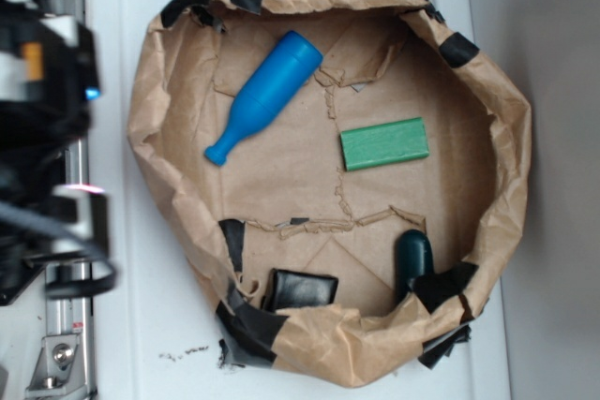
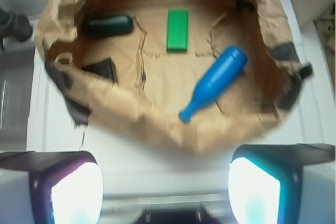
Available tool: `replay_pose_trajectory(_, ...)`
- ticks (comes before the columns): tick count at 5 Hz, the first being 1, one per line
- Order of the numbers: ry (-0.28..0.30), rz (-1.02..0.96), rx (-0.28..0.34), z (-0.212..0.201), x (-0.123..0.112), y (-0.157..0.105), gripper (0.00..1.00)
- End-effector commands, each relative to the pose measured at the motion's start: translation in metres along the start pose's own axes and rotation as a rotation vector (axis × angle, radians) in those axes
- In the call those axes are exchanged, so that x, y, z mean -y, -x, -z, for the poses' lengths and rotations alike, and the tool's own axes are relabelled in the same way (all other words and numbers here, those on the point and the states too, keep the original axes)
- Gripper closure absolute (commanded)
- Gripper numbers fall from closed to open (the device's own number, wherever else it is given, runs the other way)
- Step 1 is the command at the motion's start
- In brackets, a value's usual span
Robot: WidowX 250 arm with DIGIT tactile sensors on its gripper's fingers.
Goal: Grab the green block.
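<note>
The green block [image 1: 384, 143] lies flat on the brown paper inside the bag-like paper basin [image 1: 514, 128], right of its centre. In the wrist view the green block [image 2: 177, 30] is far ahead, at the upper middle. My gripper [image 2: 165, 182] is open and empty, its two fingers [image 2: 79, 195] wide apart. It hovers over the white table outside the basin's near rim [image 2: 157, 124]. In the exterior view my arm [image 1: 47, 119] is a dark blur at the left edge, well away from the block.
A blue bottle-shaped pin [image 1: 265, 94] lies diagonally at the basin's upper left, between my side and the block [image 2: 215, 82]. A dark teal rounded object [image 1: 413, 259] and a black rectangular block [image 1: 302, 289] lie by the lower rim. The crumpled paper walls stand up all round.
</note>
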State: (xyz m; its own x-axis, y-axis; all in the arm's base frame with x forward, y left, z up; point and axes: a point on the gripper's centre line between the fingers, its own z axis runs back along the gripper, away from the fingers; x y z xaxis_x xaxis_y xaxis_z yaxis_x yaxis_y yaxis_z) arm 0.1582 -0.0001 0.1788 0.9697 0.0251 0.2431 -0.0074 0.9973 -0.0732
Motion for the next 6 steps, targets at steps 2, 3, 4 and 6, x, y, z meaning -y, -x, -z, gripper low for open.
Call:
replay_pose_trajectory(2,0.024,0.022,-0.018,0.086,0.003,-0.096,0.0)
replay_pose_trajectory(3,0.062,0.051,-0.032,0.121,-0.01,-0.102,0.0)
replay_pose_trajectory(4,0.098,0.045,-0.049,0.152,-0.016,-0.097,0.0)
replay_pose_trajectory(6,0.093,0.042,-0.008,0.175,-0.013,-0.111,0.0)
